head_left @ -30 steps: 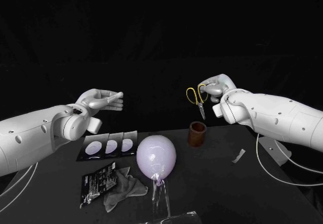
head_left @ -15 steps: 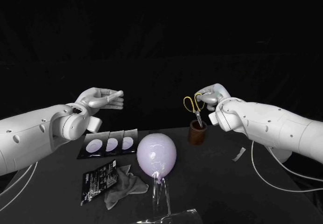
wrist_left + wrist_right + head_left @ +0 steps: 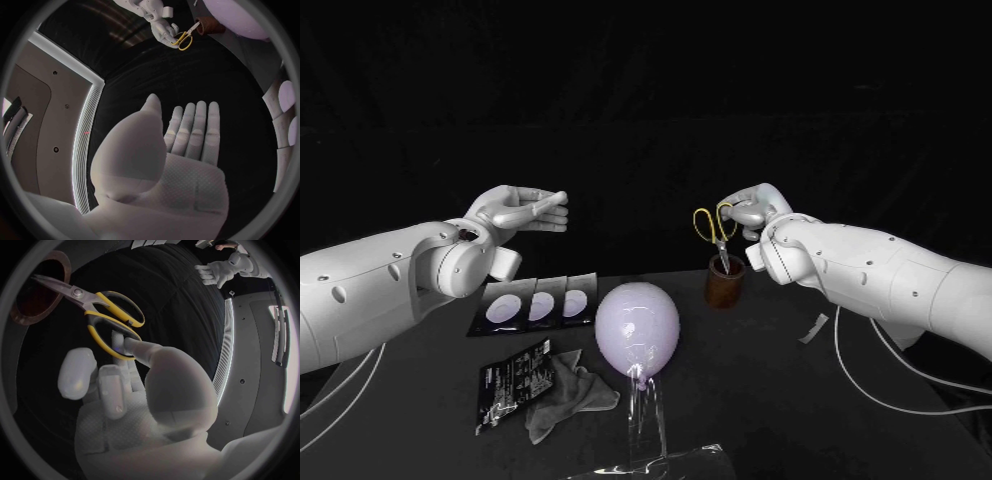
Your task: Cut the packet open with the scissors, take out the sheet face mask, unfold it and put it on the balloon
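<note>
My left hand hangs high above the worktop. Its fingers are straight, side by side, and hold nothing. Well below these fingers lies the packet, flat on the worktop. A grey crumpled sheet touches the packet, and I take it for the mask. Just beside the sheet, toward my right hand, the balloon stands on its clear holder.

My right hand holds the scissors by the yellow handles, with the fingers pinching the loops. The blades point down from these fingers, and their tips are at the mouth of the cup. I cannot tell if they are already inside.

I judge that the cutting is done and the step in hand is to put the scissors away. The next move calls for lowering the blades straight into the cup and loosening the fingers slowly, so the cup does not tip. After that both hands must go down to the sheet, to unfold it for the balloon.
</note>
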Robot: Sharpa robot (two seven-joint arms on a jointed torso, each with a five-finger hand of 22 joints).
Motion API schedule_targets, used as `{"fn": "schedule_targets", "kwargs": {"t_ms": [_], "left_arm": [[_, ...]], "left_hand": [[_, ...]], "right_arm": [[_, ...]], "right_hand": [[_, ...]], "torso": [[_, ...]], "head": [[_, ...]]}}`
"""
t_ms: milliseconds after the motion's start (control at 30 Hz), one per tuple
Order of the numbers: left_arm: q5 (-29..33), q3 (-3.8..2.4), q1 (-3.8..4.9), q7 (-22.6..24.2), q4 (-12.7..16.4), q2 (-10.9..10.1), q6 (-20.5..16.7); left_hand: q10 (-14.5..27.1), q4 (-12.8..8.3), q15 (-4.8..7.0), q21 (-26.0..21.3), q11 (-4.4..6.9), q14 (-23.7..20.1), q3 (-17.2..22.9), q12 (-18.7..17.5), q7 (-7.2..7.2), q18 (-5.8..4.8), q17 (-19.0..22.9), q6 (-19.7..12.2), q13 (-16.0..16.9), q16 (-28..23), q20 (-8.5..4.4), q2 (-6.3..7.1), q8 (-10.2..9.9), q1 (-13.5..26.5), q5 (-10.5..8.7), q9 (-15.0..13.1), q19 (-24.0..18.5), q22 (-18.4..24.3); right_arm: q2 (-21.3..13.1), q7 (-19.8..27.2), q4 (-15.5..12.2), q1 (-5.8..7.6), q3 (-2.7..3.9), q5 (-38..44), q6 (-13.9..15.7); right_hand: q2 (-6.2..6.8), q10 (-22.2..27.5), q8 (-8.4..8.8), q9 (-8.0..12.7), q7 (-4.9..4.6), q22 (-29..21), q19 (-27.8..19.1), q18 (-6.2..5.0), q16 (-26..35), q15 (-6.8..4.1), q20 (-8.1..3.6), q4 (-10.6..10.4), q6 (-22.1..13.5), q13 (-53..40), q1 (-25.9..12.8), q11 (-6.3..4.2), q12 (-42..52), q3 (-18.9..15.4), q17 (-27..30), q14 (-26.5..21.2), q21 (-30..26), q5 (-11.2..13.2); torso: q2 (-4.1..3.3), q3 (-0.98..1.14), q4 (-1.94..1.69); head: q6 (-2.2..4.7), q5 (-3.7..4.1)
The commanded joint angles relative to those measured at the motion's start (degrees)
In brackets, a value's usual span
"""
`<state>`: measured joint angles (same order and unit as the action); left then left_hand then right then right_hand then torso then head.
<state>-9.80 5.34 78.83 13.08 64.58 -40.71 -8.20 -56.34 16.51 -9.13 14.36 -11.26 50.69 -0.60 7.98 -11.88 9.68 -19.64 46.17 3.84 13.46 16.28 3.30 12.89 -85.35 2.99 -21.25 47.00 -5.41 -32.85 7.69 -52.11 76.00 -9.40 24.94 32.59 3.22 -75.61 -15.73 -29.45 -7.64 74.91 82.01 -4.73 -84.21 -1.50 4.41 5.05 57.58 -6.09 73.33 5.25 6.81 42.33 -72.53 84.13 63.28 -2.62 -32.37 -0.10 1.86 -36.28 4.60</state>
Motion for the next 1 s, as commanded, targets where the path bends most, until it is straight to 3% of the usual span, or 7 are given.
{"fn": "schedule_targets", "kwargs": {"t_ms": [33,267,600,800,1000], "left_arm": [[0.6,-0.06,0.0,1.0,0.2,0.0,0.8],[0.6,-0.06,-0.07,1.1,0.3,0.1,1.1],[0.7,-0.06,-0.12,1.0,0.4,0.0,1.6],[0.6,-0.04,-0.13,1.0,0.6,-0.2,2.0],[0.6,-0.02,-0.14,0.9,0.7,-0.4,2.1]], "left_hand": [[-0.4,0.1,0.0,0.2,-0.04,0.4,0.3,0.2,-2.67,0.79,-0.1,0.4,0.0,0.3,0.01,-0.38,0.4,-0.4,-0.18,0.0,0.5,0.1],[-0.4,0.1,0.0,0.2,-0.04,0.4,0.3,0.2,-2.67,0.79,-0.1,0.4,0.0,0.3,0.01,-0.45,0.4,-0.4,-0.18,0.1,0.5,0.1],[-0.4,0.1,0.0,0.2,-0.04,0.4,0.3,0.2,-2.68,0.78,-0.1,0.4,0.0,0.3,0.01,-0.48,0.4,-0.4,-0.19,0.1,0.5,0.1],[-0.4,0.1,-0.01,0.2,-0.05,0.4,0.3,0.2,-2.68,0.78,-0.1,0.4,0.0,0.3,0.01,-0.51,0.3,-0.4,-0.19,0.1,0.5,0.1],[-0.4,0.1,-0.01,0.2,-0.05,0.4,0.3,0.2,-2.68,0.78,-0.1,0.4,0.0,0.3,0.02,-0.56,0.3,-0.4,-0.18,0.1,0.5,0.1]], "right_arm": [[0.2,0.9,0.3,-0.21,0.0,-0.5,-2.1],[0.2,-0.2,0.4,-0.77,-0.09,-2.6,-4.7],[-1.5,-0.7,-1.5,-1.11,-0.13,-3.2,-6.6],[-3.7,-0.7,-4.0,-1.15,-0.14,-2.5,-6.3],[-5.7,-1.2,-6.3,-1.16,-0.15,-1.7,-5.6]], "right_hand": [[0.0,-0.7,-0.07,-0.2,-0.33,8.2,-0.9,-0.33,0.0,0.42,0.07,0.5,-1.2,0.2,-0.5,-1.83,-0.9,0.1,0.8,2.6,-1.5,-0.2],[0.45,3.7,1.18,-0.3,-1.69,6.7,-3.0,-1.15,1.3,1.7,1.05,0.4,-3.6,1.4,-1.7,-0.31,-3.2,-1.7,4.0,1.7,-7.2,-0.3],[1.55,10.7,1.74,-0.4,-2.59,4.7,-5.4,-2.19,2.7,3.02,2.3,0.0,-3.9,2.6,-2.9,1.25,-3.4,-4.3,7.3,0.6,-14.1,-0.3],[1.48,11.5,1.93,-0.4,-2.72,4.3,-5.8,-2.36,2.8,3.18,2.51,0.1,-4.1,2.5,-2.8,1.41,-3.2,-4.5,7.5,0.5,-15.1,-0.3],[1.55,12.0,2.0,-0.4,-2.78,4.5,-5.4,-2.26,2.3,3.24,2.62,0.1,-4.0,2.6,-2.7,1.52,-3.2,-4.7,6.2,0.9,-14.3,-0.3]], "torso": [[0.0,0.06,0.08],[0.07,0.05,0.1],[0.09,0.03,0.13],[0.1,0.06,0.03],[0.08,0.07,0.16]], "head": [[-0.02,-0.05],[-0.11,0.09],[-0.16,0.17],[-0.22,0.19],[-0.12,0.19]]}}
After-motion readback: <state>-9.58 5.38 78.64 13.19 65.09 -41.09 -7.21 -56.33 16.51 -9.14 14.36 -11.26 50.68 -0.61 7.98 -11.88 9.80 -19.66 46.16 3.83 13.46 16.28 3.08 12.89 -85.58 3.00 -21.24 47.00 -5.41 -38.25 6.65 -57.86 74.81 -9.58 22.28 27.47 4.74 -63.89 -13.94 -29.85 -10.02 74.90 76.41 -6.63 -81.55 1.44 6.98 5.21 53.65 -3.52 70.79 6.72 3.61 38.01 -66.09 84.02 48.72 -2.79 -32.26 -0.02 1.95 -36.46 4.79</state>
